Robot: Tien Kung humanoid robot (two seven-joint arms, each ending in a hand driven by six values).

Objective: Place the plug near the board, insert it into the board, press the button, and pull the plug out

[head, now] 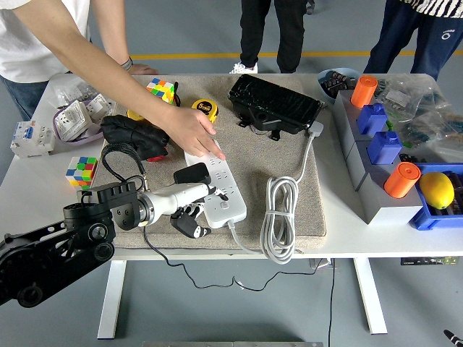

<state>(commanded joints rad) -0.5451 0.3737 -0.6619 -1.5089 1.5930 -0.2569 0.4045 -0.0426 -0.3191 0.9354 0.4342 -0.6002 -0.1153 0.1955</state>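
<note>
Left arm reaches in from lower left; its hand curled, fingers pointing down.

Left arm is showing chunky black round joints, a white forearm, dark fingers; the person's wearing a white tee.

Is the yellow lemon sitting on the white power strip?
No, the lemon lies in a blue bin at the right, away from the power strip.
</note>
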